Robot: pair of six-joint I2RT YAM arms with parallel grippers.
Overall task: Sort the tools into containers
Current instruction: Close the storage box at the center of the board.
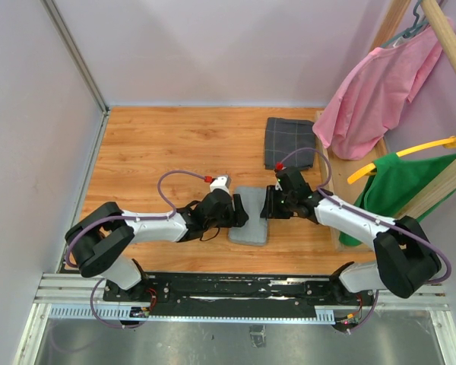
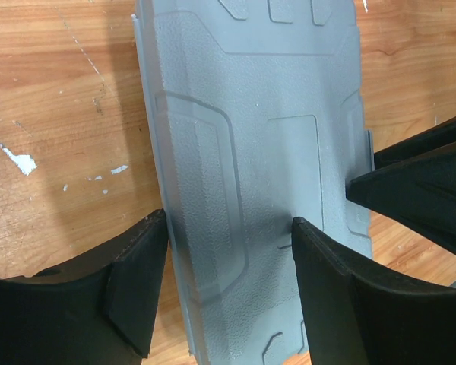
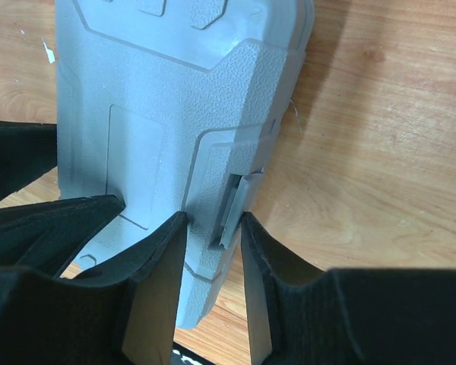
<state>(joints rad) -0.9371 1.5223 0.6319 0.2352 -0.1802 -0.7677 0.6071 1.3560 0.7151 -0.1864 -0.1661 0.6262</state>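
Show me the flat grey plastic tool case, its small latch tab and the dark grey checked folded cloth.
Flat grey plastic tool case (image 1: 248, 217): top view, middle of its closed lid.
Small latch tab (image 3: 235, 207): right wrist view, its outer face.
Dark grey checked folded cloth (image 1: 289, 142): top view, its centre.

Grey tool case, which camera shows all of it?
The top view: the closed tool case shows almost whole. The left wrist view has part of its lid; the right wrist view, one corner with a latch.
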